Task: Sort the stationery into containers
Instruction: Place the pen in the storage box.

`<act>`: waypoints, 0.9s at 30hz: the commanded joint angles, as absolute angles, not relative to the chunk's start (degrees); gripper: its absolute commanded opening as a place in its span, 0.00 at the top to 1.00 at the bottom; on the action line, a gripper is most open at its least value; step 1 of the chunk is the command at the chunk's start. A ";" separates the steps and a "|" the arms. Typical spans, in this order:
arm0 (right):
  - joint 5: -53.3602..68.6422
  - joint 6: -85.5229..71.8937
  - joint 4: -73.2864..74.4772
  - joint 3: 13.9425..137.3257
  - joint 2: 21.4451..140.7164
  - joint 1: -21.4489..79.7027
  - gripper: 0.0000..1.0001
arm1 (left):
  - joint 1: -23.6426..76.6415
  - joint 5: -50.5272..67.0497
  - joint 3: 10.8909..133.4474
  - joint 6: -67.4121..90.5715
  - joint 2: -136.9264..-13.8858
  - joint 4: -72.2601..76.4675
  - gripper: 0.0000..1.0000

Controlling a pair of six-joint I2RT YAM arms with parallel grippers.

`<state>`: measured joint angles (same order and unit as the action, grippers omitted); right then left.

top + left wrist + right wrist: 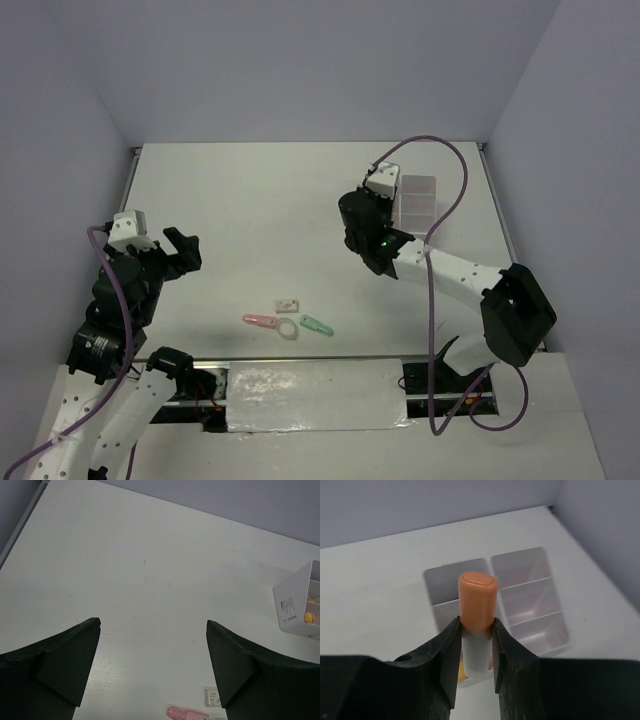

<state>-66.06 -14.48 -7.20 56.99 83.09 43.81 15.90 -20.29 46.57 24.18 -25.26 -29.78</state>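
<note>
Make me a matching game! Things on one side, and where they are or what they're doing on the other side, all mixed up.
1 orange highlighter
2 left gripper
3 clear ring
4 containers

A wide open, empty
B on the table, between the pink piece and the green piece
C clamped in the right gripper
D far right part of the table

Pairs: 1-C, 2-A, 3-B, 4-D

Pink piece (186,712) near the front edge, containers (292,600) toward the right edge

left gripper (153,624) agape, right gripper (476,626) tight
</note>
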 commanded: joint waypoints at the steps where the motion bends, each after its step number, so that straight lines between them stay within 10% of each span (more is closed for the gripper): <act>1: -73.91 3.68 -26.44 52.92 82.53 41.23 1.00 | 15.73 -19.25 46.85 23.64 -25.49 -27.33 0.01; 27: -59.59 0.18 -41.48 43.77 87.62 37.00 1.00 | 16.61 -19.34 46.84 23.29 -25.66 -27.33 0.01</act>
<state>-59.22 2.35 -38.02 44.45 86.56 37.80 16.38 -19.59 46.57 24.12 -25.39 -29.61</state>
